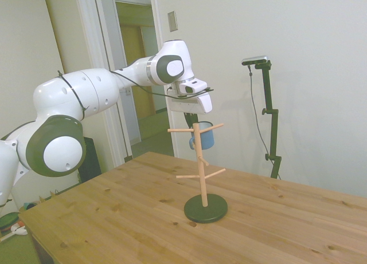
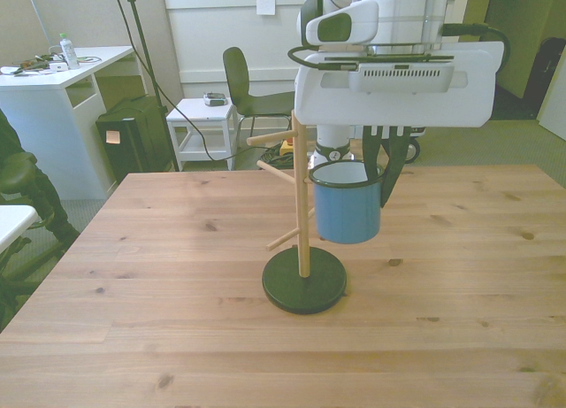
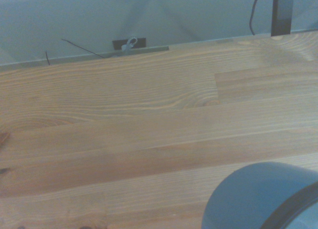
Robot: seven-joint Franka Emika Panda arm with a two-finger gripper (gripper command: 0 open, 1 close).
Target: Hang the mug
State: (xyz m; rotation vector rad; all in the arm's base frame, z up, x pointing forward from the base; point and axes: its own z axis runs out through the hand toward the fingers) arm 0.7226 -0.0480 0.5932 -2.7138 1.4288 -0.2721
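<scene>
The light-blue mug point(image 2: 347, 211) hangs upright in the air, close to the right of the wooden peg stand's pole point(image 2: 302, 204) in the front view. My gripper point(image 2: 380, 185) comes down from above and is shut on the mug's rim wall on the side away from the pole. In the side view the mug point(image 1: 206, 138) sits just behind the stand point(image 1: 201, 166), level with its upper pegs, under the gripper point(image 1: 198, 116). The handle shows in the side view, but I cannot tell whether it is over a peg. The wrist view shows a blurred part of the mug point(image 3: 261, 196) above the tabletop.
The stand's dark round base point(image 2: 303, 281) rests near the middle of the wooden table point(image 2: 159, 284). Lower pegs point(image 1: 189, 176) stick out on both sides. Beyond the table are a chair point(image 2: 240, 76), a small white cart point(image 2: 205, 116) and a white desk point(image 2: 53, 80).
</scene>
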